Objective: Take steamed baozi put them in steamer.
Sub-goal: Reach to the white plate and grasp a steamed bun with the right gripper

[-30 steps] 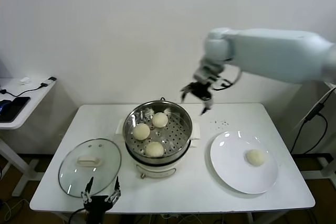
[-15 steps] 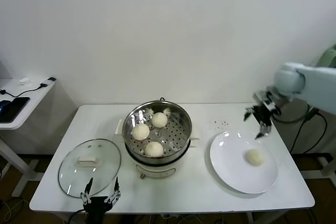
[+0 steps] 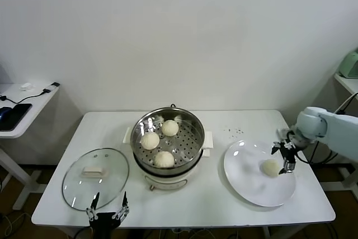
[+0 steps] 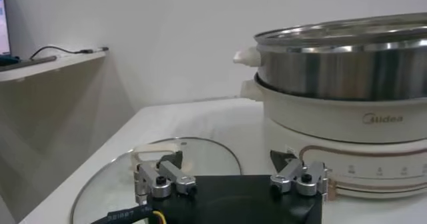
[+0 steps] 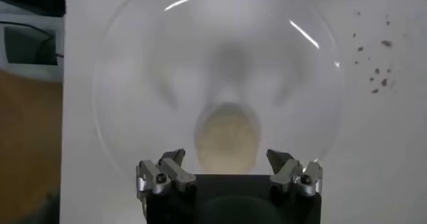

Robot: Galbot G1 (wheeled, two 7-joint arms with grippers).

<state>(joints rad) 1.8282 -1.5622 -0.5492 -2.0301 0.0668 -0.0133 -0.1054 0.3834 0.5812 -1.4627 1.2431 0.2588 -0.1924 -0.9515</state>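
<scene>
Three cream-white baozi (image 3: pixel 150 140) (image 3: pixel 170 127) (image 3: pixel 164 159) lie on the perforated tray of the steel steamer (image 3: pixel 193 146), which also fills the right part of the left wrist view (image 4: pixel 347 72). A fourth baozi (image 3: pixel 271 167) sits on the white plate (image 3: pixel 246 180). My right gripper (image 3: pixel 285 158) is open, just above and right of that baozi. In the right wrist view the baozi (image 5: pixel 227 139) lies between the spread fingers (image 5: pixel 171 160), apart from them. My left gripper (image 3: pixel 106 208) is open and empty at the table's front left edge.
A glass lid (image 3: pixel 95 177) with a white handle lies left of the steamer, right behind the left gripper (image 4: pixel 227 169). Dark specks (image 3: pixel 234 132) dot the table between steamer and plate. A side table (image 3: pixel 22 102) with cables stands far left.
My right arm swung from behind the steamer across to the right and down, and now hangs low over the plate at the last baozi. The left arm has not moved.
</scene>
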